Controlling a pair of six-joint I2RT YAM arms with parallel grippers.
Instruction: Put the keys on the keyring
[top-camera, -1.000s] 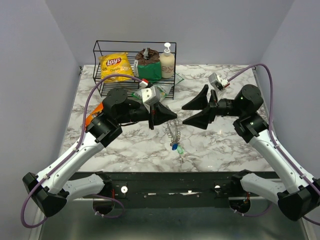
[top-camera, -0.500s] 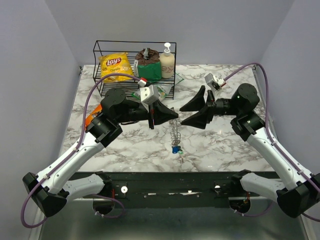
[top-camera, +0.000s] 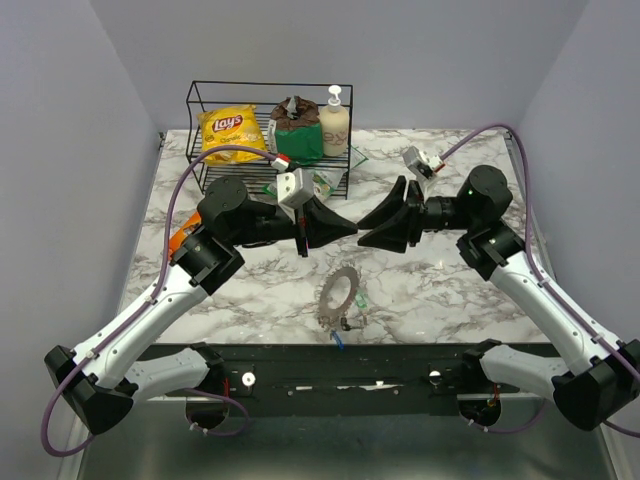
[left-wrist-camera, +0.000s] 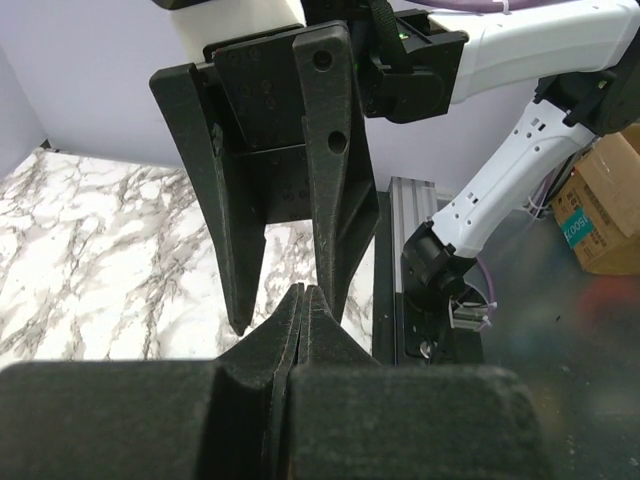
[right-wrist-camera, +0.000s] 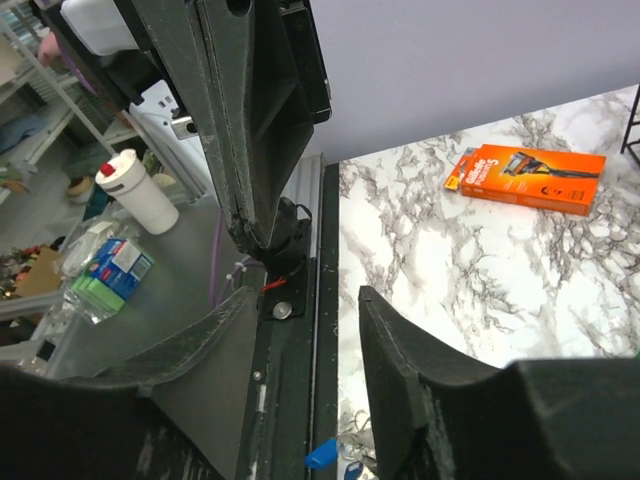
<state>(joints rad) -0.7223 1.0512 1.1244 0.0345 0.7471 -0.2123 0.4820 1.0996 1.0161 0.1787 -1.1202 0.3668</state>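
Note:
The pale coil keyring (top-camera: 340, 289) shows as an open oval loop near the table's front edge, apart from both grippers. A blue key (top-camera: 340, 340) hangs off it over the black front rail, and a green key (top-camera: 360, 303) lies beside it. No red key can be made out. In the right wrist view the blue key (right-wrist-camera: 322, 455) and the coil (right-wrist-camera: 352, 440) sit at the bottom edge. My left gripper (top-camera: 351, 228) (left-wrist-camera: 303, 290) is shut with nothing seen between its jaws. My right gripper (top-camera: 361, 233) (right-wrist-camera: 308, 295) is open and empty, tip to tip with the left.
A wire rack (top-camera: 195, 110) at the back holds a Lay's bag (top-camera: 230, 130), a green bag (top-camera: 296, 135) and a soap bottle (top-camera: 334, 118). An orange razor packet (right-wrist-camera: 525, 178) lies on the marble at the left. The black rail (top-camera: 400, 365) runs along the front edge.
The keyring hung from my left gripper's tip before; now it is free of it, lower and nearer the front edge, spread into a loop. My right gripper has moved closer to the left.

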